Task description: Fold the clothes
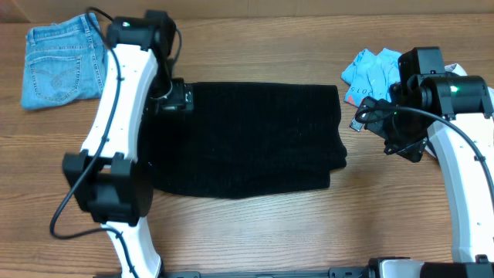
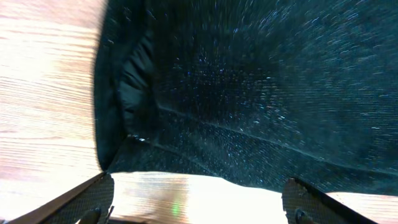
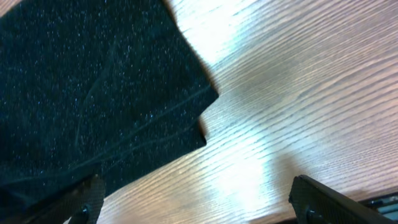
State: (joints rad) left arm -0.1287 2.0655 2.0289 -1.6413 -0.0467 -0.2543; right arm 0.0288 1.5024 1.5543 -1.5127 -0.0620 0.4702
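Note:
A black knit garment [image 1: 247,139] lies folded flat in the middle of the table. My left gripper [image 1: 179,96] is open and empty at the garment's upper left corner; the left wrist view shows its fingers [image 2: 199,202] apart over bare wood just off the cloth's edge [image 2: 249,93]. My right gripper [image 1: 369,116] is open and empty just right of the garment's right edge; the right wrist view shows its fingers [image 3: 199,199] apart beside a corner of the black cloth [image 3: 93,93].
Folded blue jeans [image 1: 62,60] lie at the back left corner. A crumpled light blue garment [image 1: 372,71] lies at the back right, behind the right gripper. The wooden table [image 1: 255,232] shows bare wood along the front.

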